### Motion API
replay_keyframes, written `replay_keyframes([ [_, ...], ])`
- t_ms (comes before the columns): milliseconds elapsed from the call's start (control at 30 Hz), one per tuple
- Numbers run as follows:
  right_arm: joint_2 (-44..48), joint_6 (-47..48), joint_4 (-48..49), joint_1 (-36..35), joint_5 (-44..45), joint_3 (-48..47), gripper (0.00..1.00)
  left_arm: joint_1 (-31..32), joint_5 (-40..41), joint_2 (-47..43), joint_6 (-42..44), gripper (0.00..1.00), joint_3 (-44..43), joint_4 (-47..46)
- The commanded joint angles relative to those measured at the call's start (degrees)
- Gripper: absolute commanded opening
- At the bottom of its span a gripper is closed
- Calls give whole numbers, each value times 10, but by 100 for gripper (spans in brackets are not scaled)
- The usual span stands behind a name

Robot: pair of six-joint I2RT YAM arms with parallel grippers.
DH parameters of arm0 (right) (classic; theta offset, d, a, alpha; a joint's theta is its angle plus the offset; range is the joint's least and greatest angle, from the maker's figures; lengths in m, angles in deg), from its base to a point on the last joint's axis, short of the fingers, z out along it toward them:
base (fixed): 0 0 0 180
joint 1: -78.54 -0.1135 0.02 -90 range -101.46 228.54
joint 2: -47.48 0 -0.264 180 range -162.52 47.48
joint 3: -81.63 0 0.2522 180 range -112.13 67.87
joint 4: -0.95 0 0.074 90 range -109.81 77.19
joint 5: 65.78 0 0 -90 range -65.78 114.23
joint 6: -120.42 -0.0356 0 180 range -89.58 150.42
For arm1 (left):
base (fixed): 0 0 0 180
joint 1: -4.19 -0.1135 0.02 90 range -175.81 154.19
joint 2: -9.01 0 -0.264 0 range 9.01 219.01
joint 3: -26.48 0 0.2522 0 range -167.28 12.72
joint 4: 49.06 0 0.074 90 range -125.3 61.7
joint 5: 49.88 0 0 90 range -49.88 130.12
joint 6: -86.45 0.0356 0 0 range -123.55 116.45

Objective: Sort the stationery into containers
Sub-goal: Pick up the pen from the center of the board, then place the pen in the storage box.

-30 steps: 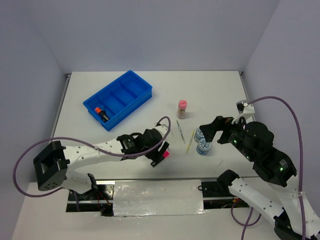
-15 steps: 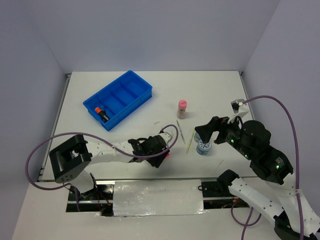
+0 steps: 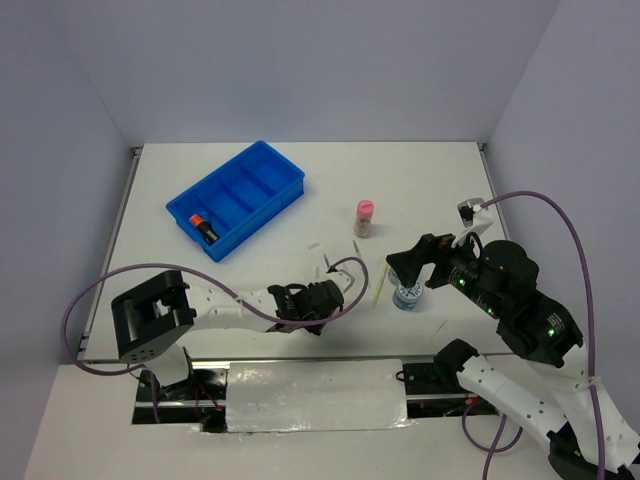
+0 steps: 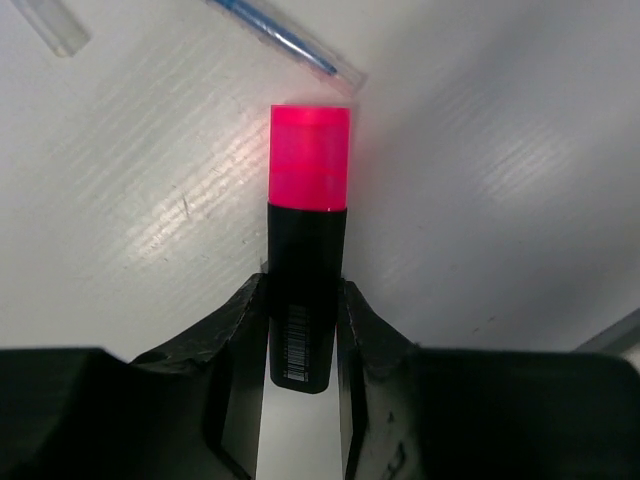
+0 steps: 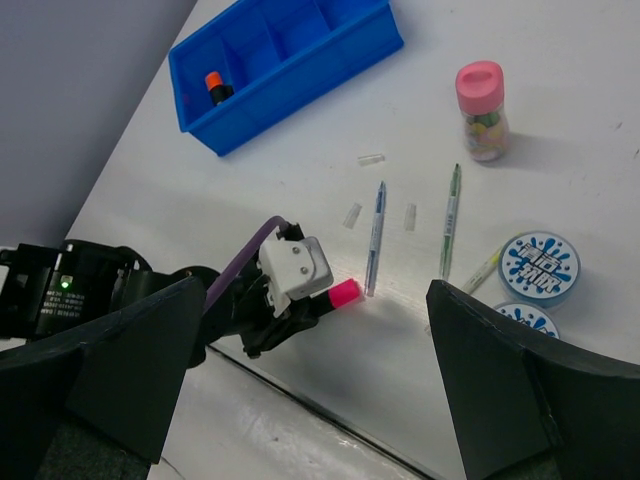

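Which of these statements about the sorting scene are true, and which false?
1. The left gripper clamps the black highlighter with the pink cap. True.
2. The bright blue divided plastic tray holds nothing. False: an orange-capped black highlighter lies in one compartment.
3. The right gripper holds a pen. False: it is open and holds nothing.
4. The small pink-capped bottle stands upright on the white table, outside the tray. True.
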Motion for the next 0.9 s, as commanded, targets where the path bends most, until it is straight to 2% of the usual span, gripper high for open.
replay_keyframes([
  [0,7,12,31,-2,-4,-4,100,22,-3,-8,-41,0,12,46],
  [67,6,13,30,-2,-1,-9,100,23,16,-34,-56,0,20,67],
  [200,-1,17,32,-2,-4,-15,100,23,50,-150,-71,0,11,129],
  [333,-11,21,35,-2,-3,-23,100,8,111,-219,-76,0,-38,198],
  [400,-20,21,38,-2,-2,-27,100,-42,162,-236,-112,0,-74,230],
  [433,-22,20,40,-2,-3,-27,100,-105,168,-239,-122,0,-89,251],
  [533,-30,16,47,-3,-7,-28,100,-223,145,-256,-150,0,-89,243],
  [567,-34,15,50,-2,-9,-27,100,-301,138,-266,-163,0,-88,232],
  [633,-37,12,56,-2,-17,-24,100,-367,128,-270,-175,0,-92,221],
  [667,-39,12,59,-2,-19,-24,100,-424,124,-264,-181,0,-100,205],
  [733,-45,10,64,-2,-20,-19,100,-501,96,-245,-185,0,-126,196],
  [867,-56,5,75,-3,-41,-7,100,-586,55,-169,-194,0,-178,179],
])
